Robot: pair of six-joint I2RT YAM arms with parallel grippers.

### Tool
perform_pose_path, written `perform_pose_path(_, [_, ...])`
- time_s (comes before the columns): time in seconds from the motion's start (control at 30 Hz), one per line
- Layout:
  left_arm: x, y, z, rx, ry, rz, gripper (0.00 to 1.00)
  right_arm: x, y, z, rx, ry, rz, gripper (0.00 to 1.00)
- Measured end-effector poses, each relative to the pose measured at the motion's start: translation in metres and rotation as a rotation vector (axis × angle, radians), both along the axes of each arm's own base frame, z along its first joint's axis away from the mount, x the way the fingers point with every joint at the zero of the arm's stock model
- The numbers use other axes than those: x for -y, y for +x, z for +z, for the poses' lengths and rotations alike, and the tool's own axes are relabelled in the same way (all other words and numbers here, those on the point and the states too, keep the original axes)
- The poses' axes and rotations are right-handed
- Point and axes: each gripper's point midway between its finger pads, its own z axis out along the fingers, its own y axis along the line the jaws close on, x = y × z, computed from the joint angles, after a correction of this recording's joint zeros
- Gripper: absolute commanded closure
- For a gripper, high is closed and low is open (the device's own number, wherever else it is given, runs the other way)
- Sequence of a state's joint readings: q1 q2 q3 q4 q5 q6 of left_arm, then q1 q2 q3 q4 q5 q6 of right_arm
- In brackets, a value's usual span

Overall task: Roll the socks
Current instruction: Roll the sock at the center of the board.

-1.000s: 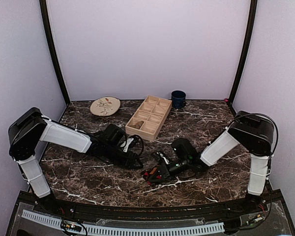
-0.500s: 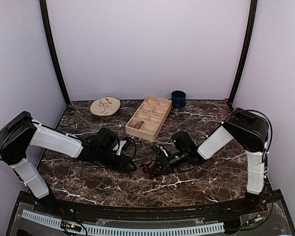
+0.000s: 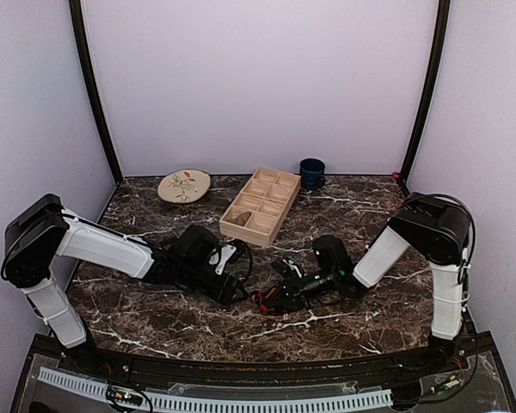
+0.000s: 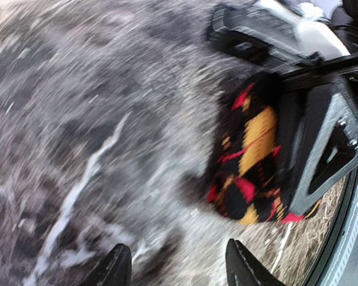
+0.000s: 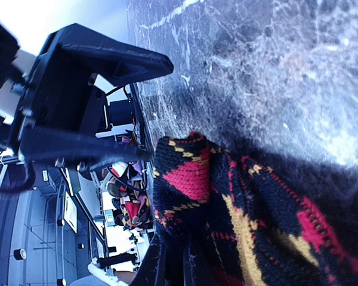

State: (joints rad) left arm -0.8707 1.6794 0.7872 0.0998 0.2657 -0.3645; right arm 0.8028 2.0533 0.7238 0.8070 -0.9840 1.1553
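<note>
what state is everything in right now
sock, bunched, gripped by the right claw
right claw, shut on the sock
left claw, open, empty, beside the sock
wooden tray, one near compartment holds a small brown item
plate, lying flat
mug, upright

The sock (image 4: 250, 161) is chunky knitted cloth, and up close in the right wrist view it's kinda fuzzy, with loose fibres along the edge. Worktop (image 3: 155, 320) looks like marble-pattern stone or laminate, smooth with a slight sheen. The tray (image 3: 249, 231) is pale bare wood, totally matt. Plate (image 3: 184, 185) and mug (image 3: 310, 173) both look like glazed ceramic, a bit glossy. Left arm (image 3: 103, 245) and right arm (image 3: 380, 254) have smooth white plastic shells with matt black plastic at the joints.
</note>
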Motion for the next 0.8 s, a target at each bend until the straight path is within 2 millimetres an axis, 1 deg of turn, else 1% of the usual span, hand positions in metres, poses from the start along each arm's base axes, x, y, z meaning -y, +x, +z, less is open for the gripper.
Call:
perform_pose_path(0.13, [0.017,0.0,0.004,0.039,-0.003,-0.054,0.43,0.001,-0.002,0.0,-0.002,0.003,-0.001,0.94])
perform_pose_path(0.27, [0.026,-0.001,0.002,0.059,0.009,-0.09,0.43,0.002,-0.002,-0.001,0.003,0.005,-0.001,0.94])
perform_pose_path(0.53, [0.026,-0.002,-0.003,0.079,0.045,-0.115,0.43,0.006,-0.005,-0.004,0.019,0.007,-0.001,0.95])
perform_pose_path(0.8, [0.038,0.004,-0.005,0.094,0.061,-0.139,0.43,0.007,-0.005,-0.005,0.035,0.01,-0.004,0.95])
